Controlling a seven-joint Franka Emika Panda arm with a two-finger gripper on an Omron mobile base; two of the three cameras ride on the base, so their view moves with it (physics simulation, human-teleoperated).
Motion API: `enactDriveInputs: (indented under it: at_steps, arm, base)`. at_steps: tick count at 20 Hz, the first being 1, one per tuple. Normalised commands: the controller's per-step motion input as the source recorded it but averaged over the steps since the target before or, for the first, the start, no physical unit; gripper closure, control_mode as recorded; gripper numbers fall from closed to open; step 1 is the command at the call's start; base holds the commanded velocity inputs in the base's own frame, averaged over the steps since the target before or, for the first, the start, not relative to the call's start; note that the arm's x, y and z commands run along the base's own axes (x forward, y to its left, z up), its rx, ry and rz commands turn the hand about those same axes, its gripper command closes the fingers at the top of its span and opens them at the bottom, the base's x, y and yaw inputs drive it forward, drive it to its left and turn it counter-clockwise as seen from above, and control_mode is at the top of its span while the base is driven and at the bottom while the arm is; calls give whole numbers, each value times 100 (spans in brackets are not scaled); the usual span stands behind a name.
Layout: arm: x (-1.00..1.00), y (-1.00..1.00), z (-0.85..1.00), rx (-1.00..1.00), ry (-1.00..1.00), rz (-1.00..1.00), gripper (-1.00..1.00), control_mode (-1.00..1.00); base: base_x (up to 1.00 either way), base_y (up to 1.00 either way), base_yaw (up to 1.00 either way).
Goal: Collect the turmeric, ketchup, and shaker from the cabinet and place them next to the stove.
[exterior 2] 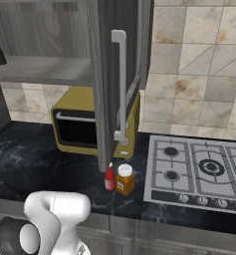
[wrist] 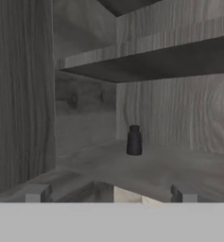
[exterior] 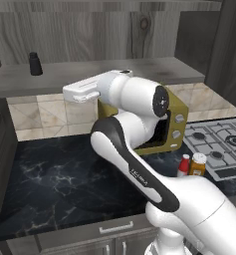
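Black cylindrical shaker (wrist: 134, 140) stands upright on cabinet shelf (wrist: 179, 165); fingers (wrist: 35, 193) wide.

A simulated kitchen: a black marble-veined countertop (exterior: 55, 184) runs along a wall of beige stone tiles (exterior 2: 199, 74) with diagonal seams. A yellow-olive microwave oven (exterior 2: 77, 124) with a dark glass door stands at the back edge of the countertop, against the tiled wall. Grey drawer fronts (exterior: 89, 236) with a pale bar handle (exterior: 116, 228) line the countertop's front edge. A dark grey wood-grain side panel (exterior: 0, 149) closes off the left end of the countertop. Lighting is even and soft, without hard shadows.
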Motion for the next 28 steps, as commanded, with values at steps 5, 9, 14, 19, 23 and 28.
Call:
enactDriveInputs:
  at_steps: [5, 9, 14, 19, 23, 28]
  arm:
    - [37, 0, 0, 5, 2, 0, -100, -100]
    - [39, 0, 0, 8, 10, 0, -100, -100]
    - [42, 0, 0, 1, 20, -1, -100, -100]
    - [49, 0, 2, 0, 17, 0, -100, -100]
    - [44, 6, 8, -4, 11, 0, -100, -100]
    - [22, 24, 1, -14, 4, 0, -100, -100]
  base:
    - [0, 0, 0]
    - [0, 0, 0]
    - [0, 0, 0]
    - [0, 0, 0]
    - [0, 0, 0]
    - [0, 0, 0]
